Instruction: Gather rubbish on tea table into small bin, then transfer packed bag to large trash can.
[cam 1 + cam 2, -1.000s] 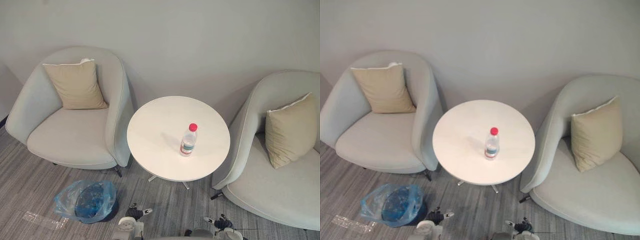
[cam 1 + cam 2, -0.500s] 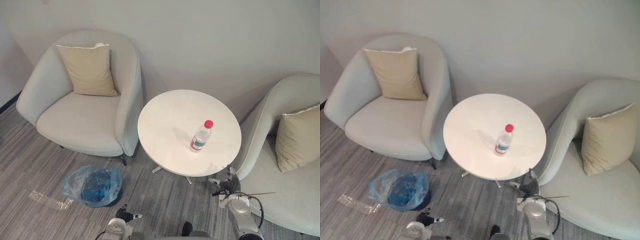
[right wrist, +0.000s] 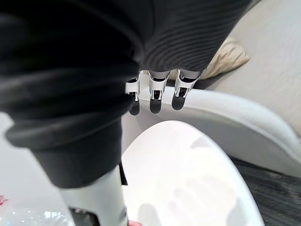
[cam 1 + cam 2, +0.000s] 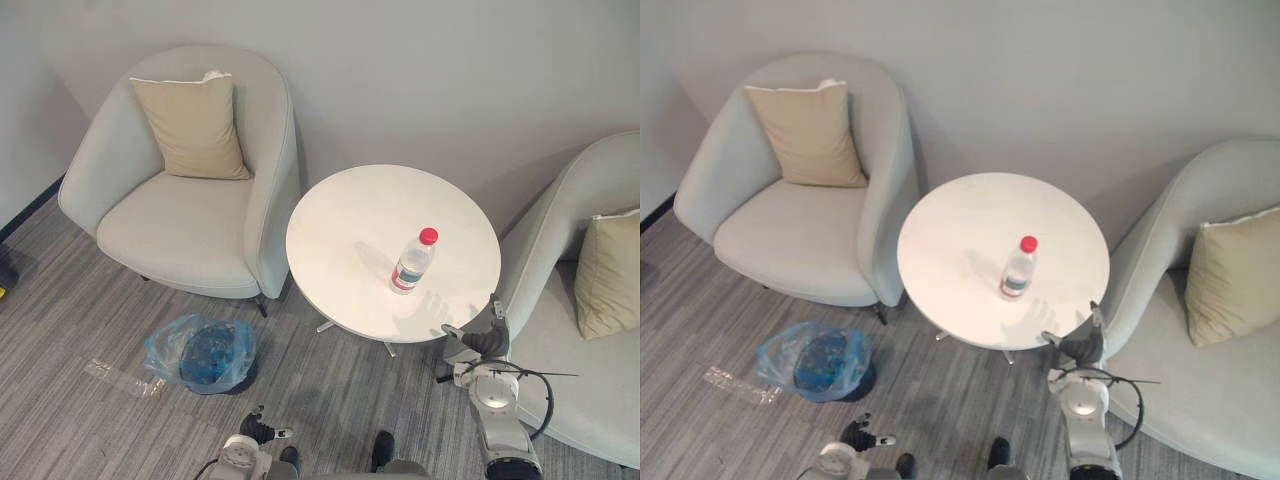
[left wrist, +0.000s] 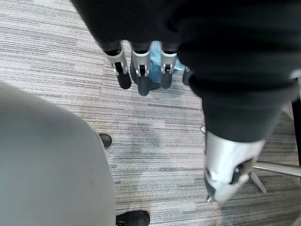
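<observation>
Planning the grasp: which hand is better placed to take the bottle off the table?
Right. The right hand is open at the table edge nearest the bottle; the left hand hangs low over the floor, farther off.

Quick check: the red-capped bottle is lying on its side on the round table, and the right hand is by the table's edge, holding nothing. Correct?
Not quite. The bottle stands upright on the round table, not on its side; the left eye view shows it. The rest holds: the right hand is by the table's edge, fingers straight, holding nothing.
</observation>
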Motion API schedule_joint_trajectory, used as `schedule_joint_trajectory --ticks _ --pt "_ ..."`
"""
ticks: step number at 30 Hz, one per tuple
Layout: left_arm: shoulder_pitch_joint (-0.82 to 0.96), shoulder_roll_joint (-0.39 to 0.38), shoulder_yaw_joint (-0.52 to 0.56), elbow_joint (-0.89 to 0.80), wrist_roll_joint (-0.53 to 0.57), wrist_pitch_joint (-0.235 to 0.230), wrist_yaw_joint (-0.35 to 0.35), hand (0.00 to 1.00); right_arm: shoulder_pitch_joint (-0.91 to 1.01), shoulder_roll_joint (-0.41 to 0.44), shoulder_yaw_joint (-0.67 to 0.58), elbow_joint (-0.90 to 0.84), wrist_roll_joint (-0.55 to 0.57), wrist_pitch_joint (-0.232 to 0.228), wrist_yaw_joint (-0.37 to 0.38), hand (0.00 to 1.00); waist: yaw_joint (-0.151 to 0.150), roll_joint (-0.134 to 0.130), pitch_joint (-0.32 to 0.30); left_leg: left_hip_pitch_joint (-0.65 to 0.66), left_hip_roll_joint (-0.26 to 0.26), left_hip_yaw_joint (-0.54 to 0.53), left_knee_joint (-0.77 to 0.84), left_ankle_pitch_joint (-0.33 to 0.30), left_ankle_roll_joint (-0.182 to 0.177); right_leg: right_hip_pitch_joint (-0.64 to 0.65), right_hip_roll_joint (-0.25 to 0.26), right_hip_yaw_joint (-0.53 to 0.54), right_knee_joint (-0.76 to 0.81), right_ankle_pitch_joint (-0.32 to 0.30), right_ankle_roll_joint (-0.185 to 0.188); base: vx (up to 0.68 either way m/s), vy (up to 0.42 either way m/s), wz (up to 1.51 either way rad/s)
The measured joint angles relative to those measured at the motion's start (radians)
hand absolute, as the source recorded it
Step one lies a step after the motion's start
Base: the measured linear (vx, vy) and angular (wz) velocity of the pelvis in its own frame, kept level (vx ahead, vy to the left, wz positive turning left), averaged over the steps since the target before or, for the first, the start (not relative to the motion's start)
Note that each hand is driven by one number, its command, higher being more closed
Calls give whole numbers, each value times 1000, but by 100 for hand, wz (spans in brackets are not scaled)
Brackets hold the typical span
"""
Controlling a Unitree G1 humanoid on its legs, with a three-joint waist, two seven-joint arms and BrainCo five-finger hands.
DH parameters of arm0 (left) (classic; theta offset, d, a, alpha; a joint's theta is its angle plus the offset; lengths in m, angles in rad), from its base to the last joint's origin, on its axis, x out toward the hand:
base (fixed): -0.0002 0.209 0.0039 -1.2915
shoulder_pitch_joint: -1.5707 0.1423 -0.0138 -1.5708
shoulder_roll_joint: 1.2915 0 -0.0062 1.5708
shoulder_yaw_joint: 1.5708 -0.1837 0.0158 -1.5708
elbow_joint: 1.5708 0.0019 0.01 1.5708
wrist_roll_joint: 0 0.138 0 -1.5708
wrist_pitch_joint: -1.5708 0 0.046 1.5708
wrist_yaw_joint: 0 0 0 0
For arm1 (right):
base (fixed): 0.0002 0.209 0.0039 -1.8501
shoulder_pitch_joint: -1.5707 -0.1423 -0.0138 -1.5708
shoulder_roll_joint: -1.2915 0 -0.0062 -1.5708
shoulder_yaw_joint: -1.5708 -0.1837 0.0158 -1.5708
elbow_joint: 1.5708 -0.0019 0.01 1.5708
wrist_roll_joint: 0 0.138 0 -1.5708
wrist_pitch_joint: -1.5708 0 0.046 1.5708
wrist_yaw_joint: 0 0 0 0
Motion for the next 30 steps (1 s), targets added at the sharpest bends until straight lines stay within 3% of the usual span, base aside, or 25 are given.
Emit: schedule_joint_trajectory --ticks 8,22,30 --pt "0 1 -3 -8 -3 0 0 0 -65 -3 1 65 67 1 -11 0 3 3 10 -17 -2 -25 5 0 0 0 0 -20 -2 0 0 -12 2 9" --pt "-15 -3 4 -66 -33 -20 3 0 -218 -11 42 170 175 8 -15 0 44 13 90 -80 -12 -73 23 2 -1 -30 -6 -58 -2 5 -3 -15 6 10" --pt "-15 -15 14 -105 -63 -27 8 0 -302 -10 39 170 184 8 -63 0 68 22 125 -120 -25 -99 52 3 -1 -47 -19 -88 16 -7 1 0 20 13"
